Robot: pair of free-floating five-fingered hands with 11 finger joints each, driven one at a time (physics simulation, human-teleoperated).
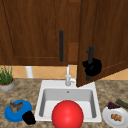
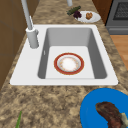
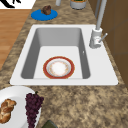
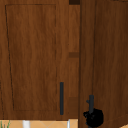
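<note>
Door handle (image 1: 90, 56) in right robot hand (image 1: 93, 67)

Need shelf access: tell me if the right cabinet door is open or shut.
Open. The right door swings out over the counter, the right robot hand curled round its handle.

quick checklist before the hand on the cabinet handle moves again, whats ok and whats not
1. Right hand on the handle of the right cabinet door: ok, its fingers are wrapped round the bar, as the upper view also shows.
2. Right cabinet door off its frame: ok, it stands partly open, angled outward.
3. Left cabinet door shut: ok, flat with its handle free.
4. Faucet clear of the door's lower edge: cannot tell, they sit close together in the front view.
5. Left hand out of the way: ok, low by the blue plate.
6. What is inside the cabinet: cannot tell, the door hides it.
</note>
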